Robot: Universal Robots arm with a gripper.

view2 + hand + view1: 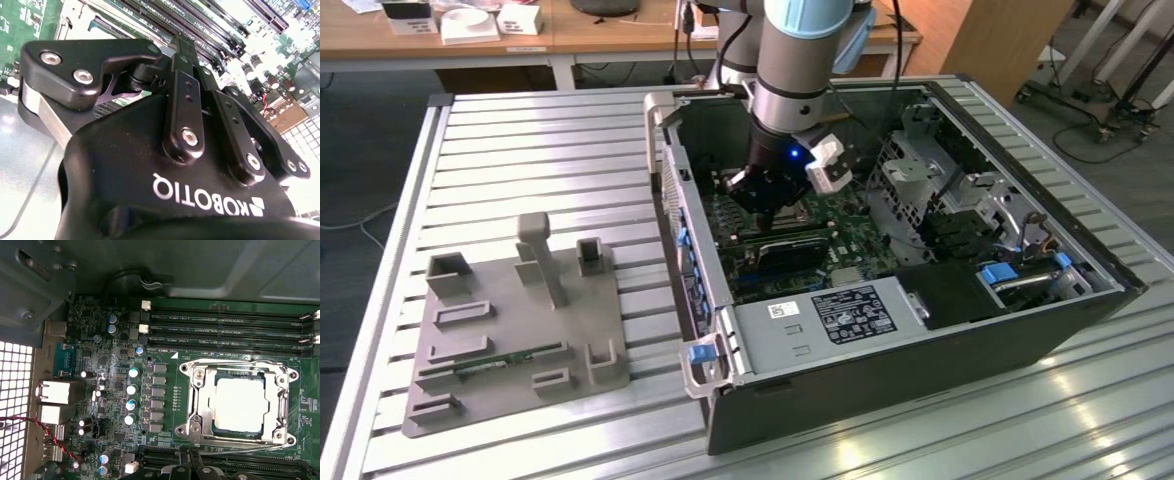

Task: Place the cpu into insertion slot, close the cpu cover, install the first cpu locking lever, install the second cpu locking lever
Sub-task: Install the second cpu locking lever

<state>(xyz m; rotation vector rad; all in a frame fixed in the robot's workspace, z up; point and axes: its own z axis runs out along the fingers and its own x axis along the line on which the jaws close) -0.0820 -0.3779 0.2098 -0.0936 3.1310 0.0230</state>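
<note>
Arm: the grey-and-blue robot arm (790,60) reaches down from the upper middle of the exterior view into the open computer case (894,270); its black end sits low over the motherboard (854,235)

Gripper: the gripper (767,200) hangs just above the board in the exterior view; in the second wrist view its black body and linkages (185,130) cover the centre of the frame; the fingers are closed, and nothing is held

Cpu: the cpu (239,404) lies flat in the insertion slot (239,407), right of centre in the first wrist view, its pale silvery top showing through the window

Cpu cover: the cpu cover (200,405) lies down flat around the chip, its metal frame bordering the chip on all sides

Memory slots: long dark memory slots (230,332) run across the frame above the socket; another row (225,460) runs along the lower edge, just below it

Fixture: a grey parts fixture (514,330) stands on the ribbed metal table (534,160) at the lower left of the exterior view, well apart from the case
</note>
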